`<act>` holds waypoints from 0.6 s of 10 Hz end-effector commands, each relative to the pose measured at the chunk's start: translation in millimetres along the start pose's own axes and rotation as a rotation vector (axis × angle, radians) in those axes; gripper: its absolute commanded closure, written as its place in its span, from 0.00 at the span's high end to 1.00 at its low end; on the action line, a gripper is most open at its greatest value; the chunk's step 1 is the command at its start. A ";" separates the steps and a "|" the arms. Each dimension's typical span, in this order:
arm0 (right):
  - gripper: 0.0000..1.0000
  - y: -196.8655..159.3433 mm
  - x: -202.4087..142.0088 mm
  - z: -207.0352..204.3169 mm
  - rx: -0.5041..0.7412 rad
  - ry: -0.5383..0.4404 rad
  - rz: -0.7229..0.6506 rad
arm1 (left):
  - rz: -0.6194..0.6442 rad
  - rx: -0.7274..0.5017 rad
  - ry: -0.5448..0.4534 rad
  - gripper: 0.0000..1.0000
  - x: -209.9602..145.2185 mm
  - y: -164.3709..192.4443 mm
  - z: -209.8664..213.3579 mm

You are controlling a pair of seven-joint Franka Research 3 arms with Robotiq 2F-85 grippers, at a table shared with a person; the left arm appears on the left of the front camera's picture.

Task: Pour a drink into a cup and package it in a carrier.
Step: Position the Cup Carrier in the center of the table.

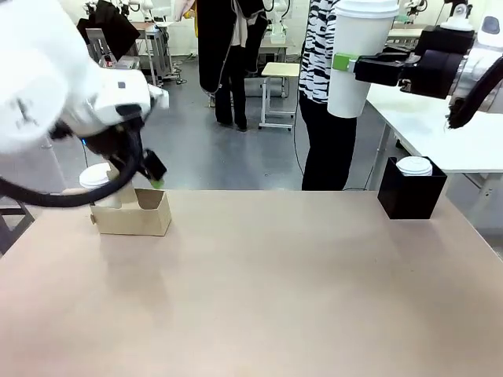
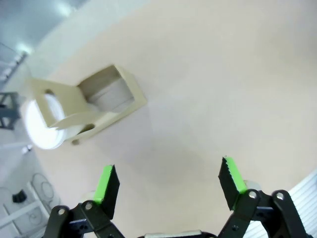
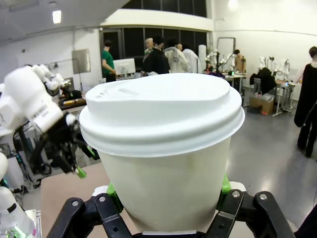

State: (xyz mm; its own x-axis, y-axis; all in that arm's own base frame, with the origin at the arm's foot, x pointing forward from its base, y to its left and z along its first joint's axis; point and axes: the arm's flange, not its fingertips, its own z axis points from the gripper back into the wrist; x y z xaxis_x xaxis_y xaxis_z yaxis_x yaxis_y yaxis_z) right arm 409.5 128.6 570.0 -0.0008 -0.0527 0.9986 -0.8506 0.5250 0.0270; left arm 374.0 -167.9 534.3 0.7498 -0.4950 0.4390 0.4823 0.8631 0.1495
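My right gripper (image 1: 346, 63) is shut on a tall white paper cup (image 1: 357, 59) with a white lid, held upright high above the table's far right. In the right wrist view the cup (image 3: 163, 144) stands close between the green pads (image 3: 225, 184). The brown cardboard carrier (image 1: 134, 214) sits at the table's far left, with another lidded white cup (image 1: 95, 177) in its left side. My left gripper (image 1: 154, 171) hangs open well above the table, on the near side of the carrier. In the left wrist view the open left gripper (image 2: 169, 181) holds nothing, and the carrier (image 2: 94, 104) lies beyond it, tilted in the picture.
A black box (image 1: 410, 192) holding a lidded white cup (image 1: 414, 166) stands at the table's far right. A person in a striped top (image 1: 321, 71) stands behind the table, close to the raised cup. A white table (image 1: 440, 133) is at the right.
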 end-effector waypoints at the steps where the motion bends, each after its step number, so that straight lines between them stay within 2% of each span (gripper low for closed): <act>1: 0.80 -1.3 2.7 -3.2 0.003 -0.019 0.001 | 0.117 0.058 0.071 1.00 24.3 28.3 16.0; 3: 0.80 -1.3 2.7 -3.2 0.003 -0.019 0.001 | 0.213 0.086 0.093 1.00 41.6 66.7 14.3; 6: 0.80 -1.3 2.7 -3.2 0.003 -0.019 0.001 | 0.360 0.090 0.112 1.00 61.8 127.4 -22.6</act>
State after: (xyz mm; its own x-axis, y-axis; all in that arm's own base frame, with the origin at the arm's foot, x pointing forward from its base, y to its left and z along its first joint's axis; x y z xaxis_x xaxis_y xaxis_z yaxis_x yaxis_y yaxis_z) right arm 409.9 128.5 569.9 -0.0004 -0.0526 0.9986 -0.8506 0.5251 0.0273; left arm 473.6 -86.6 559.7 0.9028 -0.2199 0.3696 0.1962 0.9753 0.1010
